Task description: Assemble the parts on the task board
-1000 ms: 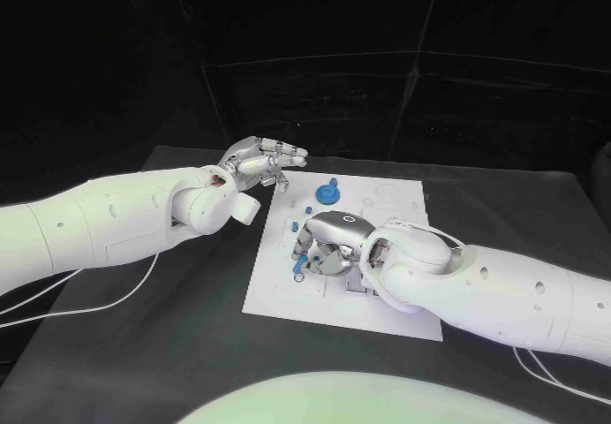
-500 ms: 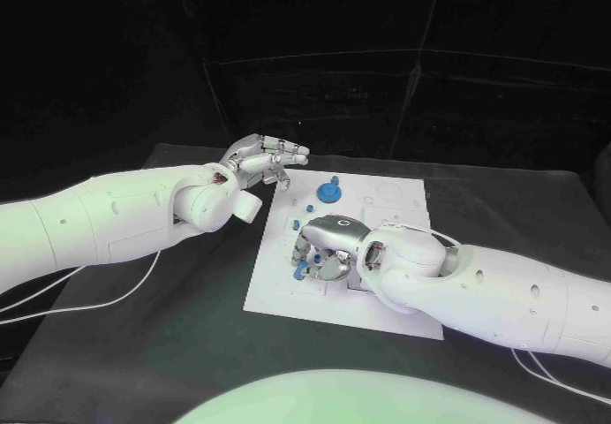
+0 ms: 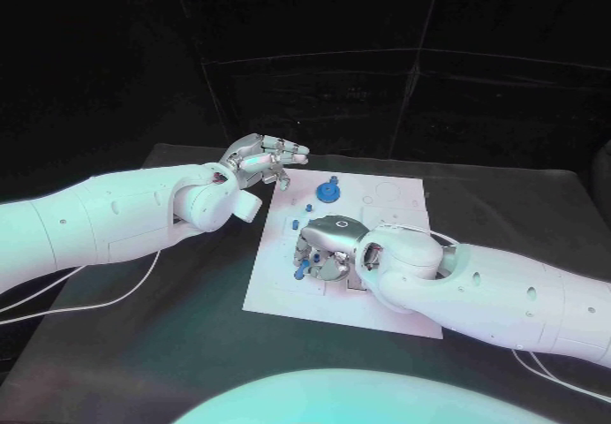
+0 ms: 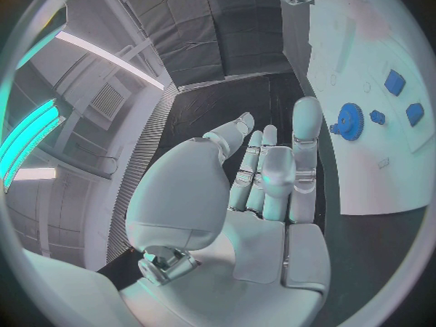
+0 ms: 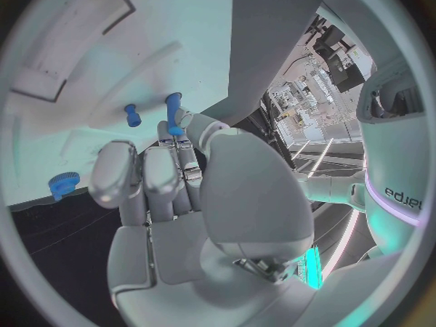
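The task board [image 3: 388,199], a white plate, lies in the middle of the black bench [image 3: 153,353]. Near its far edge stands a blue gear [image 3: 328,190] on the board; in the left wrist view the same gear [image 4: 349,116] sits beside two smaller blue blocks [image 4: 395,82]. A small blue peg [image 3: 307,208] stands on the board toward its left edge, and in the right wrist view this short peg [image 5: 133,115] is just beside a longer one.

The right hand [image 3: 328,247] is lowered over the board's middle, palm down. Its fingers [image 5: 177,142] are curled together around a long blue pin [image 5: 171,110], whose tip is in the air above the white surface; the pin [image 3: 300,269] pokes out below the hand in the head view.

The left hand [image 3: 261,161] hovers above the bench just off the board's far left corner, holding nothing, its fingers [image 4: 304,134] stretched out and slightly apart.

Part of some lettering shows on the robot's body in the right wrist view, too cut off to read.
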Robot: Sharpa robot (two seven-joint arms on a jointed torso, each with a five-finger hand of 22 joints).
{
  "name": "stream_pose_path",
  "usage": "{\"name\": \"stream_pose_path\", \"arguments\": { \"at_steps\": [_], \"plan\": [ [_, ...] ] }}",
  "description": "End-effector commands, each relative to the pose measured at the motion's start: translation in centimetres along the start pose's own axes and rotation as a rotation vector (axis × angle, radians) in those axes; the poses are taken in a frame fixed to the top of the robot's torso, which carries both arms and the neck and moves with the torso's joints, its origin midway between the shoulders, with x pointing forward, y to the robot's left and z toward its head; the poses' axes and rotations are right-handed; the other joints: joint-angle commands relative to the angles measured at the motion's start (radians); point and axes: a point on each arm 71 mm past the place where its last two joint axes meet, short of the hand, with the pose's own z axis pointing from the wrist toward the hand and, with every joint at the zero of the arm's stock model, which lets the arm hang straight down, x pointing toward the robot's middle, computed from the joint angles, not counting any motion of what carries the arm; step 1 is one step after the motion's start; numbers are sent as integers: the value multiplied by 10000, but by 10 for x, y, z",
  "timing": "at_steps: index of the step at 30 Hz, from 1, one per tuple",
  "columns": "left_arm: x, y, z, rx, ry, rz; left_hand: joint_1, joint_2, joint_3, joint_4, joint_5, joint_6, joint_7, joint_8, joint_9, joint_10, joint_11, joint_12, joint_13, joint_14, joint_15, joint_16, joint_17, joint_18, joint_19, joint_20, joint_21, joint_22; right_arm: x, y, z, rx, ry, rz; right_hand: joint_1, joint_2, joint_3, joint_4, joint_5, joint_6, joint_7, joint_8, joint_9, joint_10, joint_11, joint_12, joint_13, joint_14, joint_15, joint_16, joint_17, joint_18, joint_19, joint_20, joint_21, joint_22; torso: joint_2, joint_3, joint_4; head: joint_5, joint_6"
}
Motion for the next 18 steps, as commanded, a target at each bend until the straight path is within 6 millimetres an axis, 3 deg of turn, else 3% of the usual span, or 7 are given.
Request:
{"name": "stream_pose_path", "arguments": {
  "at_steps": [1, 18],
  "plan": [
    [1, -1, 1, 70, 60, -55, -25, -30, -49, -28, 30, -44, 7, 2, -12, -74, 27, 52, -14, -39, 28, -5, -6, 189, -79, 10, -35, -10, 0, 0, 0, 213, 54, -586, -1, 84, 61, -12, 31, -16, 28, -48, -1, 307, -295, 54, 10, 60, -12, 64, 3, -158, 33, 17, 63, 8, 0, -3, 10, 1, -17],
    [1, -1, 0, 15, 108, -73, -66, -35, -76, -15, 28, -63, 22, 14, -10, -101, 44, 73, -18, -48, 43, 1, -23, 189, -84, 22, -45, -17, 11, 18, 2, -379, 108, -811, -373, -74, -15, -38, -43, -213, 72, -98, -22, 161, -249, -36, 0, 37, 28, 48, -51, -146, -23, 64, 32, -43, -6, -8, 3, 28, -22]
  ]
}}
